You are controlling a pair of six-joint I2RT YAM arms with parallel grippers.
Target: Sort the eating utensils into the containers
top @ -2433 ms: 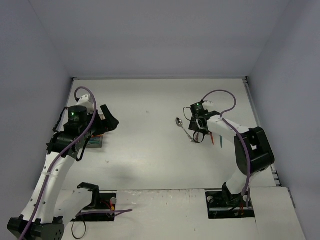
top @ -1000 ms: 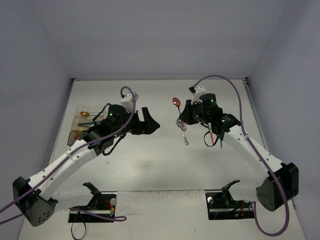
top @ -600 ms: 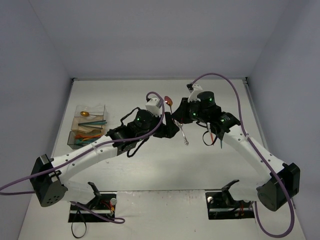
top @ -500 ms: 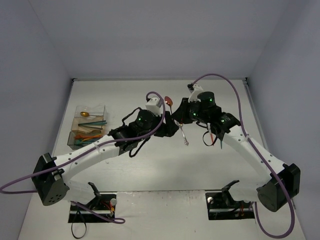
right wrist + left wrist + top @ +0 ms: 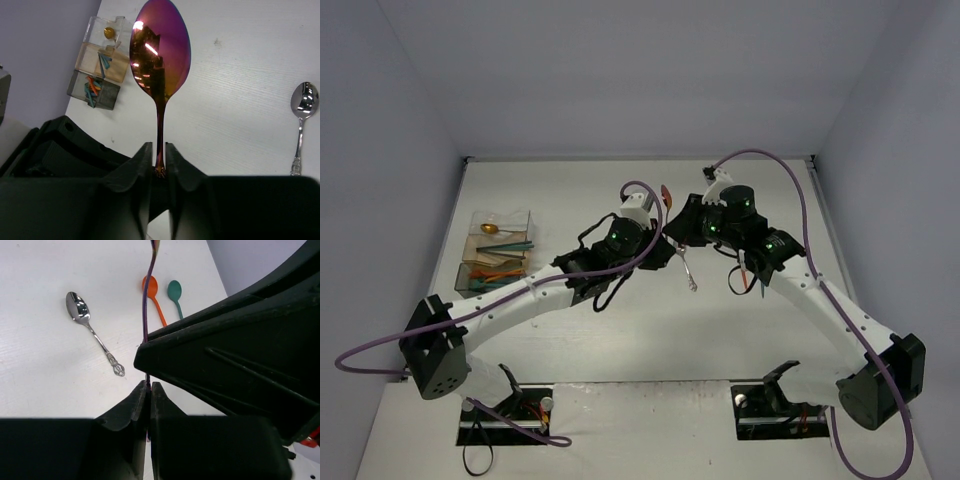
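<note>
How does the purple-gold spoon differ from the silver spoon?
The purple-gold spoon has an iridescent bowl; the silver spoon is plain silver. The purple-gold spoon is off the table, clamped by the left gripper and the right gripper; the silver spoon lies flat on the table, untouched. Both are glossy spoons with slim handles.

From above and behind the arm bases, looks down toward 12 o'clock over the whole table (image 5: 550, 185), far off. From each wrist, peers at the tabletop from close range. Share the silver spoon (image 5: 92, 332): 10 o'clock in the left wrist view, 3 o'clock in the right.
</note>
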